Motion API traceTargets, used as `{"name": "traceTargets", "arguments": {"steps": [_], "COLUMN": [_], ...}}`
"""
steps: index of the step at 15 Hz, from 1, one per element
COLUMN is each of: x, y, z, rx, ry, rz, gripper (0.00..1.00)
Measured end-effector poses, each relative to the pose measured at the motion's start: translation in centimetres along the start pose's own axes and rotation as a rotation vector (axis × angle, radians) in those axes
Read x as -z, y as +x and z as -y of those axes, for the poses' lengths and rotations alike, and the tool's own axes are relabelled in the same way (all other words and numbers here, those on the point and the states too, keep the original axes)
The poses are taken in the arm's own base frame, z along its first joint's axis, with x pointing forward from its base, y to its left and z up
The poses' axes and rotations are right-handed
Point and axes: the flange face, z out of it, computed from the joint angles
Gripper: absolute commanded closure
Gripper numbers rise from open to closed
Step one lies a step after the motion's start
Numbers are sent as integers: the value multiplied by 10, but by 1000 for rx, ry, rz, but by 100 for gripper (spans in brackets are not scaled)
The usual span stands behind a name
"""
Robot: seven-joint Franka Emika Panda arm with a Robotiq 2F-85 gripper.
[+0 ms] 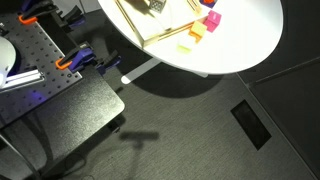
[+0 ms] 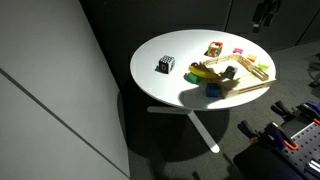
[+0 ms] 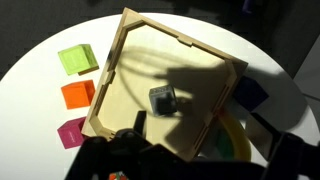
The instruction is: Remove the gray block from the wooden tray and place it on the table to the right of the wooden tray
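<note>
The gray block (image 3: pixel 163 100) lies inside the wooden tray (image 3: pixel 125 75), near its middle, in the wrist view. The tray rests on the round white table (image 3: pixel 40 100) and also shows in both exterior views (image 1: pixel 150 30) (image 2: pixel 250 78). My gripper (image 3: pixel 201 121) hangs well above the tray, open and empty, its dark fingers at the bottom of the wrist view. It shows high over the table in an exterior view (image 2: pixel 265 12). Its shadow falls across the tray and the block.
Green (image 3: pixel 77 60), orange (image 3: pixel 77 94) and magenta (image 3: pixel 72 131) blocks lie on the table along one side of the tray. A dark blue block (image 3: pixel 250 92) and a yellow object (image 3: pixel 235 140) lie along the other. A black-and-white checkered object (image 2: pixel 166 65) stands apart.
</note>
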Motion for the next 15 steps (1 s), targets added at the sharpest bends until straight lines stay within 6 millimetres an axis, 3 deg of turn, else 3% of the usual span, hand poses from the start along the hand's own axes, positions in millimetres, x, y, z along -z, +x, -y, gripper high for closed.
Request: {"name": "traceTargets", "arguments": {"steps": [8, 15], "x": [-7, -59], "y": [1, 20], "z": [-1, -12], "rx": [-2, -11], "ry": [4, -4], "rz": [14, 12], "gripper": [0, 0]}}
